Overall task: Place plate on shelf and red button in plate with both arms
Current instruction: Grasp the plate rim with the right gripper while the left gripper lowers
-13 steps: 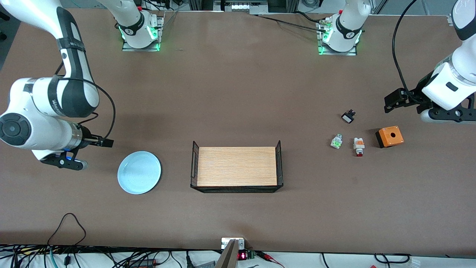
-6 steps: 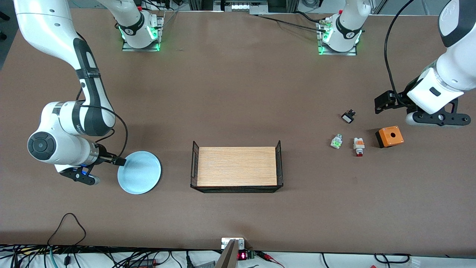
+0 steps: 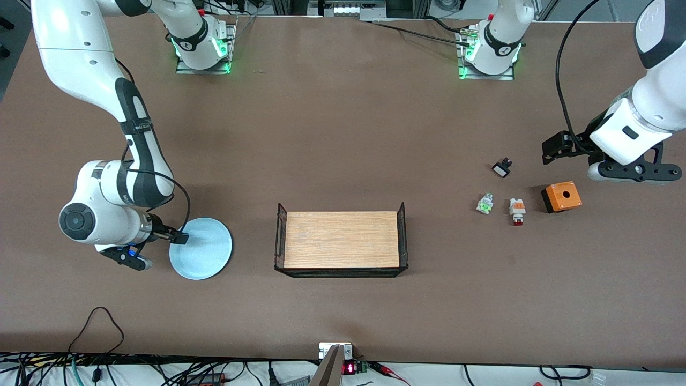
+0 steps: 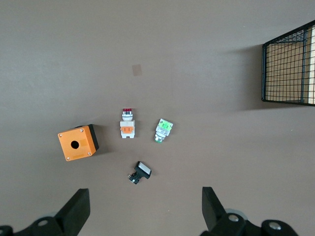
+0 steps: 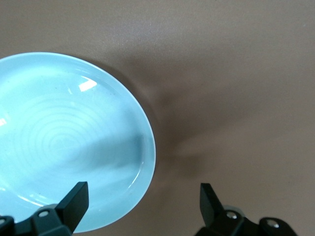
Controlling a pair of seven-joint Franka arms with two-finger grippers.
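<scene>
While the brown, matte table (image 3: 343, 134) is lit evenly, a round, shallow plate (image 3: 203, 252) of glossy pale-blue glaze, ringed with faint concentric circles, is seen lying flat toward the right arm's end. The right gripper (image 5: 140, 209) is held over the plate's rim on the side turned away from the tray, with its black fingers (image 5: 74, 199) spread wide, one above the glazed surface and one above bare table; nothing is gripped.

At mid-table a rectangular tray (image 3: 341, 239) is set, its floor of light wood grain and its short ends walled with black wire mesh.

Toward the left arm's end the red button (image 3: 517, 210) is found: a small white blocky switch with an orange block at one end and a red cap at the end nearer to the front camera. Just beside it, on the tray's side, a similar green-capped piece (image 3: 485, 204) lies; a small black piece with a white face (image 3: 501, 169) lies farther from the camera. An orange box (image 3: 561, 196), square with a round hole on top, sits beside the button on the side away from the tray.

The left gripper (image 4: 142, 211) is held above the table near these parts, fully spread and holding nothing.
</scene>
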